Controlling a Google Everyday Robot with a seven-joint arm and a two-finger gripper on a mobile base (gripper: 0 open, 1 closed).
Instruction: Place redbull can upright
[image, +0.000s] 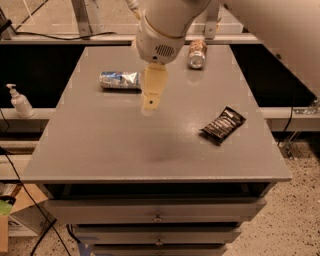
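The redbull can (120, 80), blue and silver, lies on its side on the back left part of the grey table (100, 145). My gripper (152, 97) hangs from the white arm over the table's middle, just to the right of the can and a little nearer the front. It holds nothing that I can see.
A brownish patterned can (197, 54) lies near the table's back edge. A black snack packet (223, 124) lies on the right side. A soap bottle (20, 101) stands on a ledge to the left. Drawers sit under the table front.
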